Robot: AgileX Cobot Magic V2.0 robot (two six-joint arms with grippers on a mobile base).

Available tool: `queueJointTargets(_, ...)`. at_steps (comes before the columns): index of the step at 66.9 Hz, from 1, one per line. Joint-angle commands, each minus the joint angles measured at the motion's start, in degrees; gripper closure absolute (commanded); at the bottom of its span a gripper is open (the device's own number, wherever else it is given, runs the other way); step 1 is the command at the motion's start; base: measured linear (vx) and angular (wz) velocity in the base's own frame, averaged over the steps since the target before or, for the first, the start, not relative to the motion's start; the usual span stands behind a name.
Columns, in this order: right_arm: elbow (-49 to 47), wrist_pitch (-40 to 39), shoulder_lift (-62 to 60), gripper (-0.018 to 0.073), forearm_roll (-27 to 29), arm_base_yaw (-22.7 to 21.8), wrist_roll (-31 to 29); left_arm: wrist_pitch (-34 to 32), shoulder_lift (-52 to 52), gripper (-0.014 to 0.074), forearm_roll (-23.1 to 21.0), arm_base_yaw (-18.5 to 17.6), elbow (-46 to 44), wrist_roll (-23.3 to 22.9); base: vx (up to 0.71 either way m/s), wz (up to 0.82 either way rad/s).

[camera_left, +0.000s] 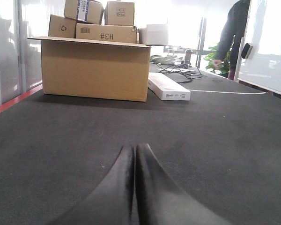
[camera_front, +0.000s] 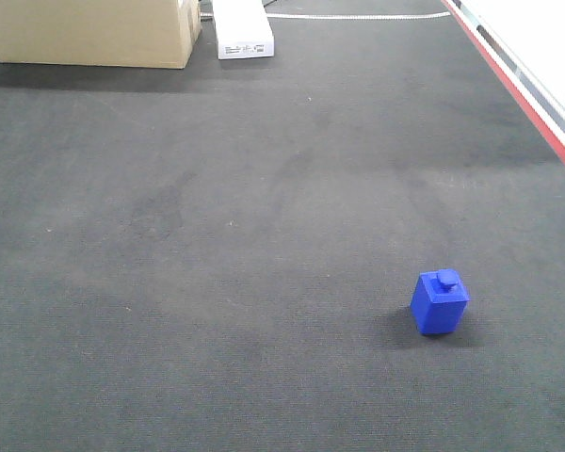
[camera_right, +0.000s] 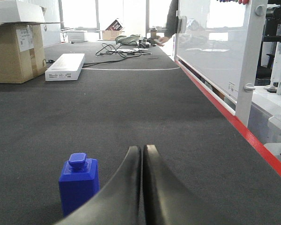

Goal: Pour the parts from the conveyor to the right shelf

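One small blue part [camera_front: 440, 301] with a round knob on top stands upright on the dark grey conveyor belt [camera_front: 217, 235], toward the lower right of the front view. The right wrist view shows the same part [camera_right: 78, 185] just left of my right gripper [camera_right: 143, 148], which is shut on nothing and does not touch it. My left gripper [camera_left: 135, 147] is also shut and empty, low over bare belt [camera_left: 61, 140]. Neither gripper shows in the front view. The right shelf is out of view.
A large cardboard box [camera_front: 94, 33] and a flat white box [camera_front: 242, 28] sit at the belt's far end. A red stripe [camera_front: 518, 94] edges the belt on the right, with a white panel and post [camera_right: 247, 61] beyond it. A person [camera_left: 232, 35] stands far back.
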Motion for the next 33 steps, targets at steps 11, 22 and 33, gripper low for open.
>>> queueJointTargets(11,1.0,-4.5,-0.5,0.0568,-0.4,0.1,-0.2,-4.5,-0.6,0.0603,-0.5,-0.2,1.5,-0.4,0.0,0.0)
queueJointTargets(22,1.0,-4.5,-0.5,0.0568,-0.4,0.1,-0.2,-4.5,-0.6,0.0603,-0.5,-0.2,1.5,-0.4,0.0,0.0)
queueJointTargets(33,1.0,-4.5,-0.5,0.0568,-0.4,0.1,-0.2,-4.5,-0.6,0.0603,-0.5,-0.2,1.5,-0.4,0.0,0.0)
